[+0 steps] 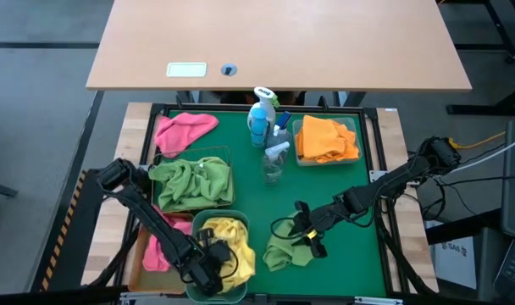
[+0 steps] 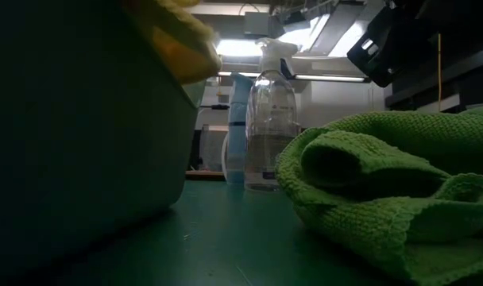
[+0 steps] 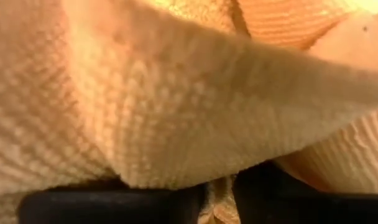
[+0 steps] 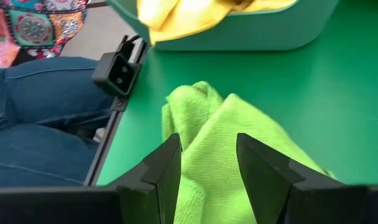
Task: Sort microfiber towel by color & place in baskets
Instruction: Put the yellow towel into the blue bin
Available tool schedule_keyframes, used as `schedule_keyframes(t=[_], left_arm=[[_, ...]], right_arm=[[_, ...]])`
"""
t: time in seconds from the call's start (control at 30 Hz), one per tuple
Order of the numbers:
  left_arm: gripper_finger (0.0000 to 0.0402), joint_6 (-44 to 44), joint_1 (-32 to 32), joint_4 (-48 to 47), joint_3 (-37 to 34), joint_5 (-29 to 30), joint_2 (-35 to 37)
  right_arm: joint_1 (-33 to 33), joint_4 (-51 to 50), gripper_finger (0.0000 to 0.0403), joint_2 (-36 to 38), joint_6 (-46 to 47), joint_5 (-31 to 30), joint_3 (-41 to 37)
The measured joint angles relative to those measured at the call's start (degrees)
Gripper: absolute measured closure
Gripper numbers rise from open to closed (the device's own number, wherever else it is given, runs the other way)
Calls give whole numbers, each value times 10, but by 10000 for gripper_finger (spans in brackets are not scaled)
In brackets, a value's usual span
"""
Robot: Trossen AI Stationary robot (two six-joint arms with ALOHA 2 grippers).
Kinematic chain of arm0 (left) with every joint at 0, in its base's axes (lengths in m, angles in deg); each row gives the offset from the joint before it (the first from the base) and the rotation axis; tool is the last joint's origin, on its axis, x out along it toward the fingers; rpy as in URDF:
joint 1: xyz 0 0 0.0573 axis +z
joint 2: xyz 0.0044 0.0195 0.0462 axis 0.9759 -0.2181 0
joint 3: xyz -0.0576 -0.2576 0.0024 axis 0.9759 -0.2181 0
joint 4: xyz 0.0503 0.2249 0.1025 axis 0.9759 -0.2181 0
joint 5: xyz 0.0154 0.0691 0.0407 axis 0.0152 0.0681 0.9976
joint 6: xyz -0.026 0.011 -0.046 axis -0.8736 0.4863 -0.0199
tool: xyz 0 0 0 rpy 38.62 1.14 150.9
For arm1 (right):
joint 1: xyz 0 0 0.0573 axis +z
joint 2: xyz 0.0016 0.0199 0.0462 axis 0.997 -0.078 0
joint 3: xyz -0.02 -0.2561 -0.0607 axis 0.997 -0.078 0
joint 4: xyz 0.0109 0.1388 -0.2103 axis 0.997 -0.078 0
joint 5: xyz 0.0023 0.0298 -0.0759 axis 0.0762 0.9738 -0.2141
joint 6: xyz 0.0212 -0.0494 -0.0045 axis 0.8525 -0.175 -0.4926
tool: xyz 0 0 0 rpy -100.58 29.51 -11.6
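A: Green matting covers the tray [image 1: 266, 212] on the bench, right? What sits nearest the front edge?

B: The teal basket [image 1: 217, 222], heaped with a yellow towel [image 1: 228, 246]. The left pincer [image 1: 208, 273] is pressed down into that yellow cloth; its fingers [image 3: 114, 205] show only a narrow slit with a fold of towel in it, and I cannot tell whether they grip it.

A: And the other arm?

B: The right pincer [image 1: 309, 238] is just beside that basket, over a loose lime-green towel [image 1: 285, 252] on the mat. Its fingers [image 4: 161, 171] stand apart, well above the cloth, not yet touching it.

A: Farther back?

B: A pink towel [image 1: 158, 247] lies in the amber basket on the left, then a green towel [image 1: 193, 181] fills the wire basket [image 1: 226, 155]. Mid-tray stand a clear spray bottle [image 1: 274, 159] and a blue one [image 1: 259, 119]. At the back, an orange towel [image 1: 325, 140] sits in the clear basket [image 1: 354, 127], and another pink towel [image 1: 183, 130] lies in the far left corner.
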Motion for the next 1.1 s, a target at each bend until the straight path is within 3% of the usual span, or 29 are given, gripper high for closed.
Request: schedule_keyframes(t=[0.27, 0.4, 0.67, 1.1], left_arm=[[273, 2, 21, -2, 10, -54, 0], [270, 24, 34, -8, 25, -100, 3], [271, 34, 36, -30, 60, -106, 23], [272, 34, 25, -35, 63, -123, 73]], right_arm=[[0, 0, 235, -2, 5, 17, 0], [0, 1, 191, -11, 20, 13, 0], [0, -5, 115, -30, 21, 22, 0], [4, -8, 108, -53, 19, 24, 0]])
